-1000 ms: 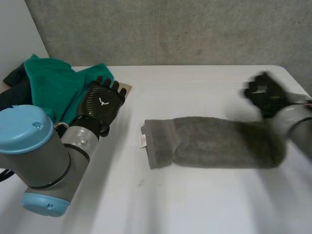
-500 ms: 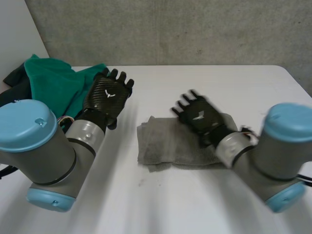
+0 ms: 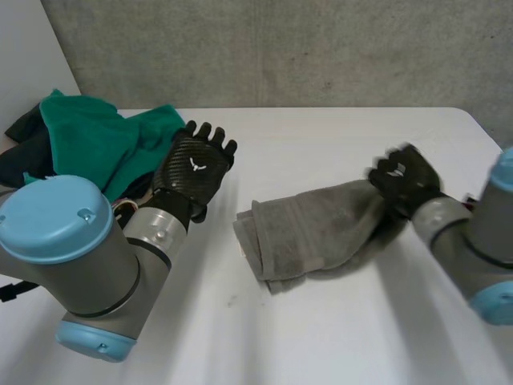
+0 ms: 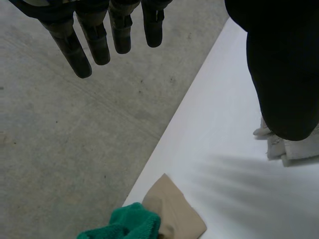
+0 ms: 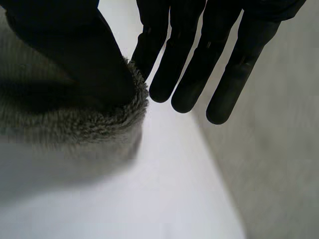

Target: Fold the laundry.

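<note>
A grey towel (image 3: 313, 233) lies bunched in a loose fold at the table's middle, its right end drawn up to my right hand (image 3: 405, 178). In the right wrist view the thumb of my right hand (image 5: 75, 50) presses the towel's fluffy rim (image 5: 65, 129) against the straight fingers (image 5: 187, 69), which reach past the rim. My left hand (image 3: 196, 164) hovers open above the table, to the left of the towel. In the left wrist view its fingers (image 4: 97, 42) are spread and hold nothing, and a corner of the towel (image 4: 294, 149) lies beneath the thumb.
A pile of green cloth (image 3: 96, 140) and dark cloth (image 3: 24, 152) sits at the table's back left, with a tan piece (image 4: 172, 214) under its edge. The white table (image 3: 321, 136) ends at a concrete wall behind and drops off at the right.
My right hand swept left over the towel, then came back to the right holding its end, leaving the towel shorter and bunched. My left hand drifted slightly to the right.
</note>
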Controlling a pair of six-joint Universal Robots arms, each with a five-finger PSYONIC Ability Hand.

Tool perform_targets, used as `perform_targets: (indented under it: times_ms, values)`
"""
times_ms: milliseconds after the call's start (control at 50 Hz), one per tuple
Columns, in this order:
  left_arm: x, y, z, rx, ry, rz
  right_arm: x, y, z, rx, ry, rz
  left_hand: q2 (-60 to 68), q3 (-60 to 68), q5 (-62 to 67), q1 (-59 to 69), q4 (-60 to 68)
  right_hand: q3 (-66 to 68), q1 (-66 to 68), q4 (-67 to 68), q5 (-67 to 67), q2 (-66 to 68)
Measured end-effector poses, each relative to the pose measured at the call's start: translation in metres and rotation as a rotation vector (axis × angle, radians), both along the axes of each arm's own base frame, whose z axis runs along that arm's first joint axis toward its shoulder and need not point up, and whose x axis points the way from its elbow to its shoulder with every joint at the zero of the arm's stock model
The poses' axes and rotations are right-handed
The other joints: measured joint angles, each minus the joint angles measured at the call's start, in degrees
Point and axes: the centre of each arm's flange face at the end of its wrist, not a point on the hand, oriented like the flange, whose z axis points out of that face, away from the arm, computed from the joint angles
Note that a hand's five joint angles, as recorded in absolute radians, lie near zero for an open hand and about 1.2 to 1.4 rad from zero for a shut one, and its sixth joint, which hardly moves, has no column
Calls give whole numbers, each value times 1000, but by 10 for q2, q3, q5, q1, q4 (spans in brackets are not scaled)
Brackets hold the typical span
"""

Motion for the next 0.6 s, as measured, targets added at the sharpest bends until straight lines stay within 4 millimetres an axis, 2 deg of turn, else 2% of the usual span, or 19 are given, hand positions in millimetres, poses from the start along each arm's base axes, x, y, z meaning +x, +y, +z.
perform_targets:
  times_ms: [60,100,160,220,280,320,360,420,440,500,520,600]
  values:
    - [2,0,5,-9,6,5,36,25,10,-54,-27,145,0,0,0,0,0,0,0,0,3,0]
    - [2,0,8,-15,12,8,61,50,7,-51,-34,271,0,0,0,0,0,0,0,0,4,0]
    - [3,0,11,-18,23,11,86,81,-8,-9,-26,424,0,0,0,0,0,0,0,0,4,0]
    - [2,-1,14,-16,47,12,98,102,-27,57,-14,520,0,0,0,0,0,-13,-11,-14,-7,-18]
    - [1,-3,19,-12,89,19,101,111,-38,113,-19,558,0,0,0,0,0,-273,-253,-265,-259,-279]
    - [-1,-5,24,-10,126,28,100,110,-39,140,-42,554,0,0,0,0,0,-459,-434,-465,-461,-466]
    - [-3,-8,29,-7,168,38,96,103,-34,160,-79,528,0,0,0,0,0,-544,-505,-550,-535,-543]
    - [-14,-11,35,5,235,32,81,79,-16,179,-180,435,0,0,0,0,0,-562,-507,-567,-542,-551]
    - [-20,-11,36,14,258,23,71,65,-6,194,-241,378,0,0,0,0,0,-562,-507,-568,-542,-551]
    - [-33,-11,36,36,299,0,56,47,7,218,-332,301,0,0,0,0,0,-562,-507,-568,-542,-551]
    - [-45,-10,34,60,327,-23,41,30,18,251,-427,221,0,0,0,0,0,-562,-507,-568,-542,-551]
    - [-66,-8,26,113,356,-60,21,11,29,313,-544,115,0,0,0,0,0,-562,-507,-568,-542,-551]
